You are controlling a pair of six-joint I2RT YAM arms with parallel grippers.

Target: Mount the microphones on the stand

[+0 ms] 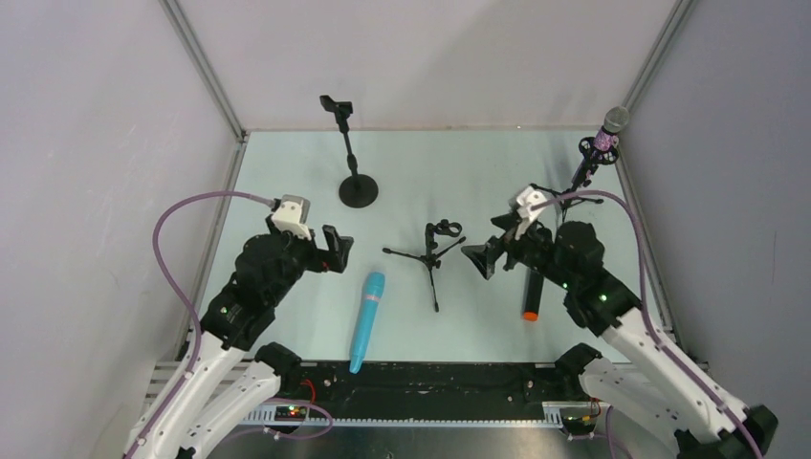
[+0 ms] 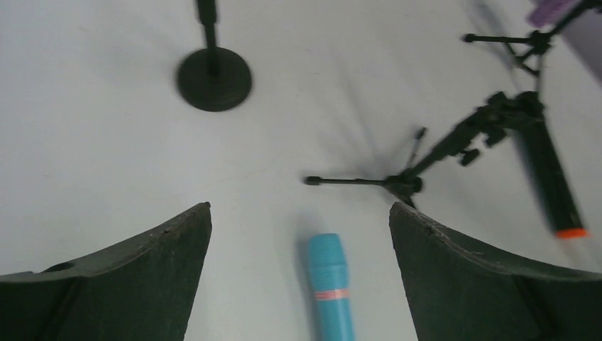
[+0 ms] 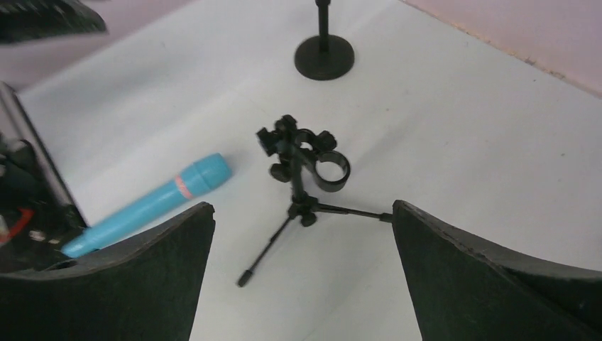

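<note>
Both tools are empty.

- **Left tool** [image 2: 299,207]: the jaws are spread wide with nothing between them, hanging over the near-left part of the bench [image 1: 449,172]. The turquoise microphone [image 1: 366,320] lies flat just ahead of it, thick end toward the bench's middle and thin end at the near edge. That wide spread looks set to straddle the barrel.
- **Right tool** [image 3: 303,204]: it is also fully open and holds nothing. It faces the small tripod stand [image 1: 432,251] at the bench's middle. The stand is on its three legs and its ring clip is vacant. This looks like a pose for steadying the stand, though you cannot confirm that.
- **Purple microphone** [image 1: 605,134]: it is already seated, head up, in the far tripod stand [image 1: 580,174] at the far right corner. Count one of three done.
- **Black microphone** [image 1: 532,292]: it lies flat toward the right edge, orange end pointing to the near edge. Its upper part is hidden under your right arm.
- **Round-base stand** [image 1: 358,189]: it sits toward the far edge, left of centre, and its top clip is empty.

That leaves two microphones loose and two clips free, which is a fair match.

**Judgement:** the turquoise one is your likely next pick, since it lies clear and close to the left tool. Grip it mid-barrel so one end stays free to enter a clip.

**Risk:** the small tripod looks light, and pushing a microphone into its ring may tip or skid it unless the other tool braces it. The black microphone sits awkwardly beneath your right arm, so you will need to back off before reaching it.
</note>
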